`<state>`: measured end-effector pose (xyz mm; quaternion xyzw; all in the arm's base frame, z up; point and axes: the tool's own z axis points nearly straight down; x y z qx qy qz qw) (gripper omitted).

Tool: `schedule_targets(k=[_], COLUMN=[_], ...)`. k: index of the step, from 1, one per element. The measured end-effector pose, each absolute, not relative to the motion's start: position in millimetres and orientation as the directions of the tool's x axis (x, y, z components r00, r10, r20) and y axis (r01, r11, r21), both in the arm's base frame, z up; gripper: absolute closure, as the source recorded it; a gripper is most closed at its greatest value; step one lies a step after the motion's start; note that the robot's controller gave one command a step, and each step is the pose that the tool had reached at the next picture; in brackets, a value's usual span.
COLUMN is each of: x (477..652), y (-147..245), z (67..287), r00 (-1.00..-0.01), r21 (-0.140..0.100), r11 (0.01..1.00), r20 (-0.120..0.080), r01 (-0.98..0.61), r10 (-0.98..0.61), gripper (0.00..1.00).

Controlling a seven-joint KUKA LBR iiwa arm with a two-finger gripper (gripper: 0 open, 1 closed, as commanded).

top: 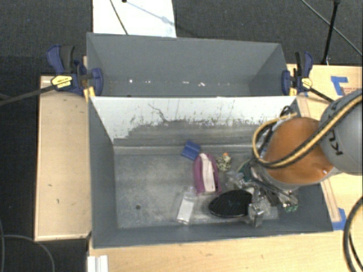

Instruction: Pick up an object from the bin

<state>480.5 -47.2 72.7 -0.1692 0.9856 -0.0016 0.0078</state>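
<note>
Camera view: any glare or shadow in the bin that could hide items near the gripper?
Camera view: the bin has a brightly lit back wall, with small glints on the ledge above it; the floor is evenly lit, with no hard shadows. Camera view: the black oval object beside the gripper has a faint sheen, yet it and the purple item stand out clearly.

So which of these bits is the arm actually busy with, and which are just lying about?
In play: gripper, low at the front right of the bin; black oval thing right beside it, likely its pick.
Lying about: purple bottle; blue piece; clear little packet; small greenish bit.
</note>
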Motion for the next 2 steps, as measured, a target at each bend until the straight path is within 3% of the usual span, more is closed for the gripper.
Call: schedule_targets(k=[1,2], x=[478.5,480.1], y=[-47.2,-47.4], z=[71.4,113.8], r00=[-0.943,-0.944], r21=[-0.004,-0.002], r11=[0.943,0.944], r20=[-0.010,-0.005], r01=[-0.334,-0.330], r10=[-0.334,-0.330], gripper=[1.00,1.00])
